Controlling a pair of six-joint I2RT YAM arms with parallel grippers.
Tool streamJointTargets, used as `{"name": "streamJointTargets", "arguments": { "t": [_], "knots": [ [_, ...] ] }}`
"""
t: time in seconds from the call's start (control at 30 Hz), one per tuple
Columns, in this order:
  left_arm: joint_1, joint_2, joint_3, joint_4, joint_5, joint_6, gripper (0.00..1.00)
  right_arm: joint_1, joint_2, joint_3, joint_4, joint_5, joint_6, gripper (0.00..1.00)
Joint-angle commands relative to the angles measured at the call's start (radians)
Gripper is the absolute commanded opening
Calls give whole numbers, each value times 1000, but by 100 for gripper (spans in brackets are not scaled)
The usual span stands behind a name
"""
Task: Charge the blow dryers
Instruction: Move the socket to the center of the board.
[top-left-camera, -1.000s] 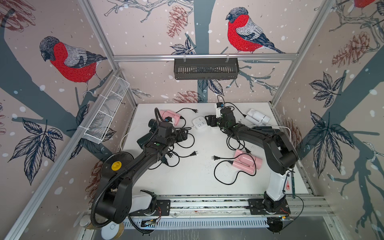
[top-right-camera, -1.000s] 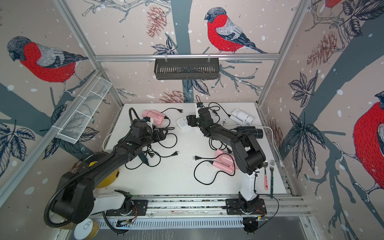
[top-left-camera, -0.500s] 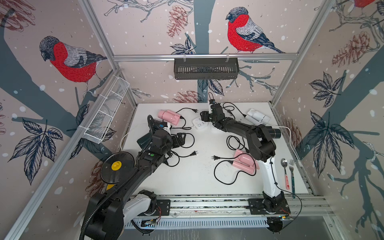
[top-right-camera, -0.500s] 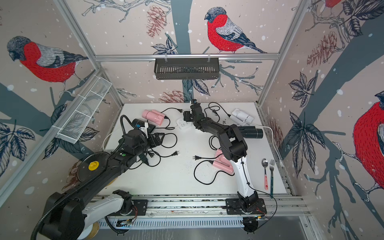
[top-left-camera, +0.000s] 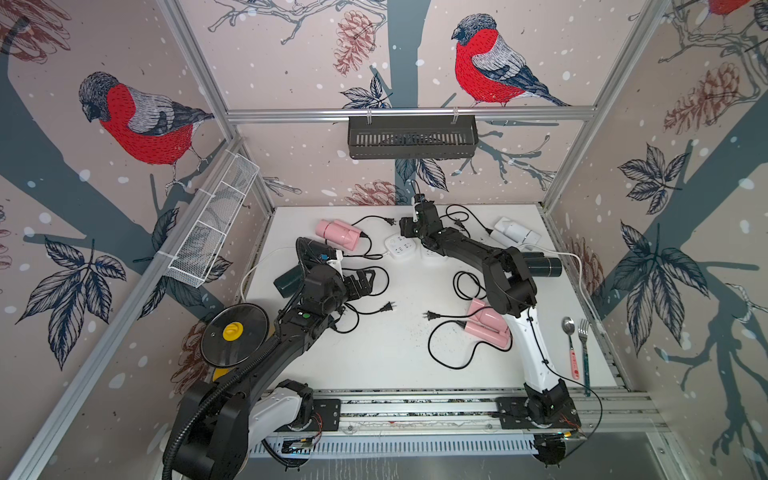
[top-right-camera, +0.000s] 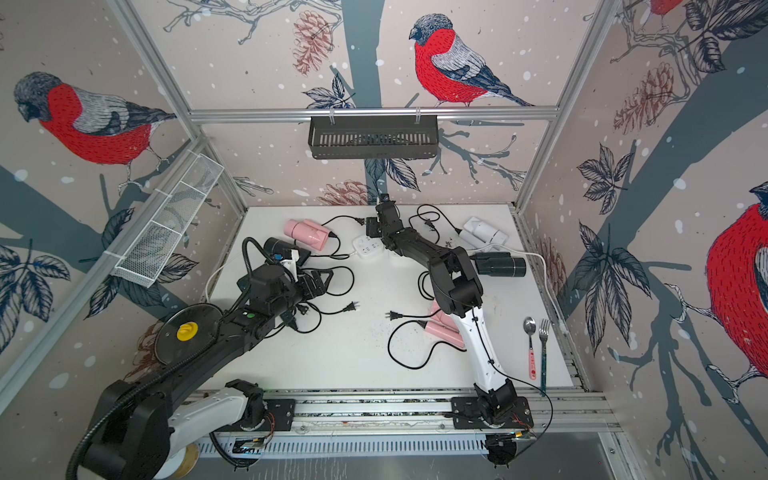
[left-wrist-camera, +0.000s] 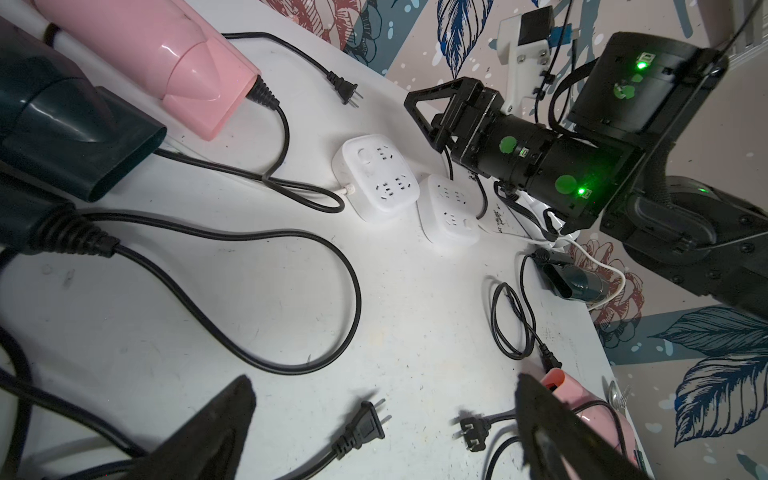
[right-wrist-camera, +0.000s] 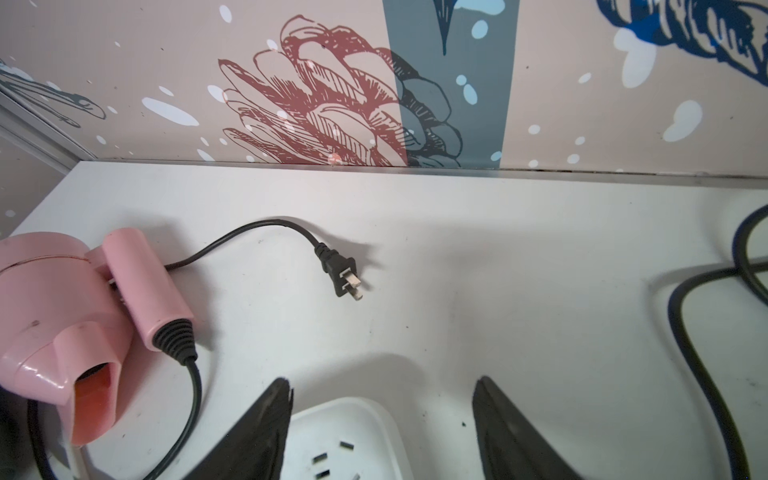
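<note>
Reading the table (top-left-camera: 374, 365) as a clock with six at the arm bases, a pink blow dryer (top-left-camera: 488, 328) is lying on its side at five. Its cord is looping out so that its plug (top-left-camera: 430, 315) is pointing toward the centre. A second loose plug (top-left-camera: 388, 306) is lying just opposite. The left gripper (top-left-camera: 363, 282), reaching in from nine, is hovering close behind that plug. Its fingers (left-wrist-camera: 224, 415) are spread wide with nothing between them, probably opened to take it. Toward twelve, two white power strips (left-wrist-camera: 380, 183) are sitting side by side, and the sockets in view are showing empty. The right gripper (right-wrist-camera: 382, 381) is hanging over one strip with its jaws well apart and empty, perhaps to steady it. Another pink dryer (top-left-camera: 338, 235) is resting at eleven, a white dryer (top-left-camera: 515, 235) at one and a black dryer (top-left-camera: 540, 266) at two.
</note>
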Motion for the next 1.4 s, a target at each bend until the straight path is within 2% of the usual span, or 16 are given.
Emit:
{"name": "streamJointTargets", "arguments": {
  "t": [0.0,0.23,0.5,0.67,1.0,1.17,1.37],
  "knots": [
    [1,6,-7,79,17,-22,97,0,23,38,-51,7,-26,70],
    [1,9,-37,140,48,-47,97,19,85,138,-108,-48,-42,68],
    [1,27,-66,177,99,-59,97,27,166,260,-147,7,-4,63],
    [1,12,-69,164,97,-53,97,28,250,395,-253,36,-2,61],
    [1,-13,-72,146,70,-37,96,29,228,362,-311,2,-43,58],
    [1,-8,-78,167,74,-42,96,28,126,232,-285,-24,-48,48],
    [1,5,-79,178,78,-45,94,29,41,169,-324,-96,-40,43]
  ]
}}
